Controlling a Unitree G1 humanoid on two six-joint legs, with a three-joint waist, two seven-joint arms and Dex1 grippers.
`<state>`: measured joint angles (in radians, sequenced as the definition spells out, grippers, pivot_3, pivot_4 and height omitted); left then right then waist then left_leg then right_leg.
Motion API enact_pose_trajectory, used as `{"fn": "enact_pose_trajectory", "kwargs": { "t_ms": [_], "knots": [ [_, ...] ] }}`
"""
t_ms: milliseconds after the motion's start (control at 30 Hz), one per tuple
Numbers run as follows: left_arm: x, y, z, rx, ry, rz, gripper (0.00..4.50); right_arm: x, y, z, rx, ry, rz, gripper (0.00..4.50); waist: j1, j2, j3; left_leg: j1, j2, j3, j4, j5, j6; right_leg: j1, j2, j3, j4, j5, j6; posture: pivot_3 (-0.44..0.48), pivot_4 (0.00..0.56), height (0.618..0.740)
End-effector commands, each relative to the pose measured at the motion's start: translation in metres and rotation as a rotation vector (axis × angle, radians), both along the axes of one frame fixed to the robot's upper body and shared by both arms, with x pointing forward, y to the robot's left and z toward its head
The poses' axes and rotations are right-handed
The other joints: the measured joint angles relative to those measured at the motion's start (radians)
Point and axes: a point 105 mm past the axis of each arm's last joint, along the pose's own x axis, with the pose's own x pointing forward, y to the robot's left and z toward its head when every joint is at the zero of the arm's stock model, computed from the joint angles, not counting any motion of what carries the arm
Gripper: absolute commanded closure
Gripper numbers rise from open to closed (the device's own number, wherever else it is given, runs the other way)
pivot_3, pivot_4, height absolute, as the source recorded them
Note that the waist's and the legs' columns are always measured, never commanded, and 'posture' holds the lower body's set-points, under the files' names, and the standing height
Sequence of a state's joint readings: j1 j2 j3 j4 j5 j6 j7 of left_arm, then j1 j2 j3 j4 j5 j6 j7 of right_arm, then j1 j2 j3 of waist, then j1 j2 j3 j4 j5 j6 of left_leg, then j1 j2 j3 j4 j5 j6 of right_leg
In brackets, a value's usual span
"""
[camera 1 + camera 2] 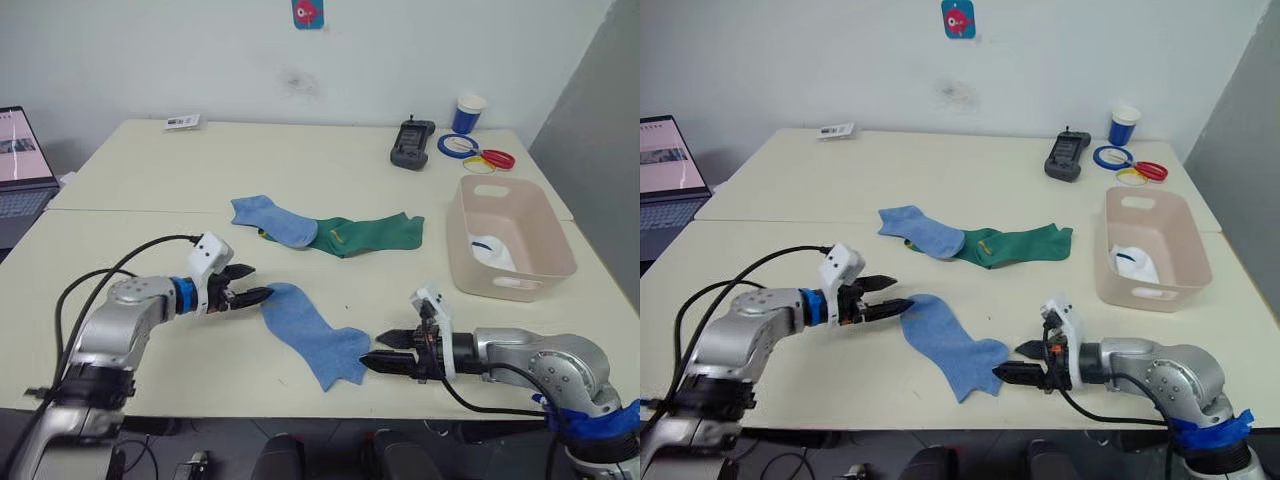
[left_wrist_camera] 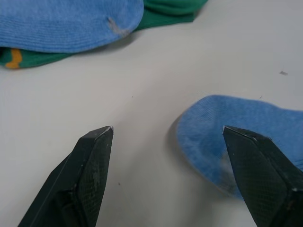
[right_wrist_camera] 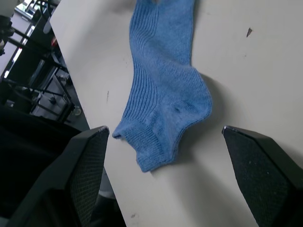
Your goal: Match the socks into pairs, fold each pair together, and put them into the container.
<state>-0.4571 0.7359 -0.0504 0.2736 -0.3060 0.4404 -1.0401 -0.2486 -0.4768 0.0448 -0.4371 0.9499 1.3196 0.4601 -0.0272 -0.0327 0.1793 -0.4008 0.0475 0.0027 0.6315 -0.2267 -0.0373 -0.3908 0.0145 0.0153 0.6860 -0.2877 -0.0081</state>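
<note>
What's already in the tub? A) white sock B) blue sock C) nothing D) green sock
A: a white sock with a dark stripe lies inside the tub; the green sock and both blue socks are out on the table.

We take this for a lab or office: plain pale tables (image 1: 200, 180) against a bare white wall (image 1: 150, 60), an open laptop (image 1: 22, 165), tape rolls (image 1: 478, 152) and a handheld controller (image 1: 412, 143).
</note>
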Motion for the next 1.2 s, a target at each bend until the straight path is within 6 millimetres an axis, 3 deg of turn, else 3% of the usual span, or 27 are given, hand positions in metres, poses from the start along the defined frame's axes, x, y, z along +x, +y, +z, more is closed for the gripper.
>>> {"fn": "enact_pose_trajectory", "kwargs": {
  "t_ms": [33, 100, 267, 433, 667, 867, 1067, 1100, 1200],
  "knots": [
    [0.002, -0.009, -0.011, 0.041, 0.021, -0.107, 1.06, -0.003, 0.018, 0.009, 0.051, 0.026, 0.0, 0.54, -0.003, 0.0, 0.0, 0.0, 0.0, 0.0, -0.001, 0.0, 0.0, 0.0, 0.001, 0.0, -0.001, 0.0, 0.0, 0.0, 0.15, 0.74],
    [0.004, -0.011, -0.013, 0.042, 0.022, -0.13, 1.5, -0.002, 0.021, 0.009, 0.051, 0.029, -0.018, 0.98, -0.002, 0.0, 0.0, 0.0, 0.0, 0.0, -0.002, 0.0, 0.0, -0.001, 0.001, -0.001, -0.001, 0.0, 0.0, 0.0, 0.15, 0.74],
    [0.004, -0.015, -0.01, 0.028, 0.018, -0.156, 3.06, 0.007, 0.02, 0.007, 0.052, 0.029, -0.07, 2.73, -0.002, 0.0, 0.0, -0.001, 0.0, 0.0, -0.002, 0.0, 0.0, 0.0, 0.001, 0.0, -0.004, 0.001, 0.001, 0.0, 0.15, 0.74],
    [-0.007, -0.014, -0.003, -0.019, 0.0, -0.14, 4.5, 0.015, 0.01, 0.011, 0.03, -0.014, -0.066, 4.47, -0.003, 0.0, 0.0, -0.001, 0.001, 0.0, -0.002, 0.0, 0.0, 0.0, 0.001, 0.001, -0.004, 0.001, 0.002, 0.0, 0.15, 0.74],
    [-0.047, -0.022, -0.001, -0.083, -0.044, 0.016, 4.5, 0.038, -0.009, 0.031, -0.006, -0.083, 0.058, 4.47, -0.012, 0.001, 0.0, -0.001, 0.002, -0.001, -0.003, 0.0, 0.001, -0.001, 0.001, 0.001, -0.004, 0.001, 0.002, 0.0, 0.15, 0.74],
    [-0.079, -0.044, -0.001, -0.165, -0.08, 0.183, 4.5, 0.059, -0.032, 0.02, -0.136, -0.105, 0.176, 4.47, -0.001, 0.0, 0.0, 0.0, 0.002, -0.001, -0.002, 0.0, 0.001, 0.001, -0.001, 0.0, -0.005, 0.001, 0.002, 0.0, 0.15, 0.74],
    [-0.084, -0.036, -0.007, -0.176, -0.118, 0.416, 4.5, 0.076, -0.025, 0.015, -0.182, -0.164, 0.251, 4.47, -0.005, 0.0, 0.0, 0.001, 0.001, -0.001, -0.002, 0.0, 0.001, 0.001, 0.0, 0.001, -0.005, 0.001, 0.002, 0.0, 0.15, 0.74],
    [-0.085, -0.035, -0.008, -0.175, -0.114, 0.429, 4.5, 0.079, -0.024, 0.016, -0.186, -0.19, 0.254, 4.27, -0.005, 0.0, 0.0, 0.001, 0.001, -0.001, -0.002, 0.0, 0.001, 0.001, 0.001, 0.001, -0.005, 0.001, 0.002, 0.0, 0.15, 0.74],
    [-0.088, -0.034, -0.012, -0.185, -0.089, 0.437, 3.83, 0.083, -0.022, 0.025, -0.177, -0.266, 0.248, 3.57, -0.003, 0.0, 0.001, 0.001, 0.001, -0.001, -0.002, 0.0, 0.001, 0.001, 0.001, 0.0, -0.004, 0.001, 0.002, 0.0, 0.15, 0.74]
  ]
}}
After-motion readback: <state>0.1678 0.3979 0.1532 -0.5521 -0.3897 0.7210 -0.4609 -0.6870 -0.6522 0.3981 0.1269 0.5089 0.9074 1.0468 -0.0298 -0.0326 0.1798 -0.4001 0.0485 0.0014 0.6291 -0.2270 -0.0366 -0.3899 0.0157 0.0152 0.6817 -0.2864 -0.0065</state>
